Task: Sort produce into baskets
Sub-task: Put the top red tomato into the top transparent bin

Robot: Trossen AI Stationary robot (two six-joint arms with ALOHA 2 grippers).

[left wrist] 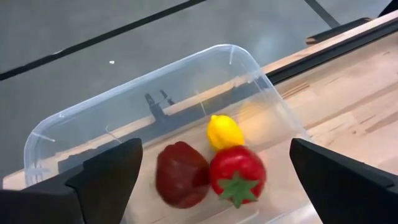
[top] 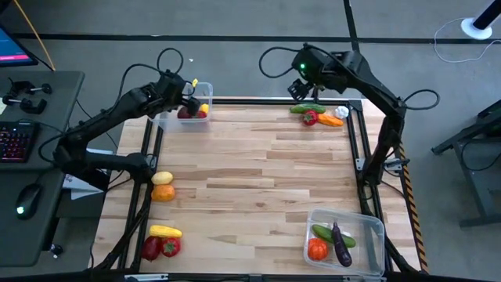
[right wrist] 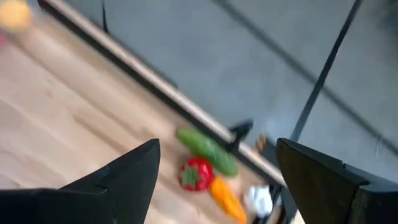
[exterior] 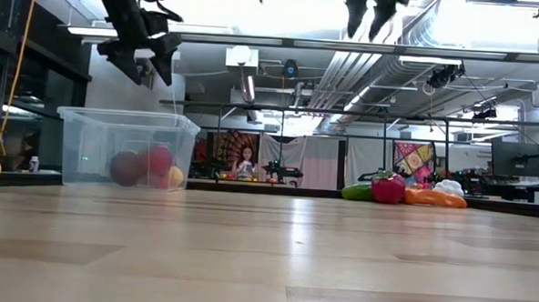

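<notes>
My left gripper hangs open and empty above the far-left clear tub. In the left wrist view that tub holds a dark red apple, a red piece with a green stem and a yellow lemon, all on its floor. My right gripper hangs open and empty above a far-right pile on the table: a green cucumber, a red pepper, an orange carrot and white garlic. In the low view both grippers are well above the table.
A second clear tub at the near right holds a green cucumber, a purple eggplant and an orange-red piece. A yellow and an orange piece lie at the left edge. A yellow piece and two red ones lie near left.
</notes>
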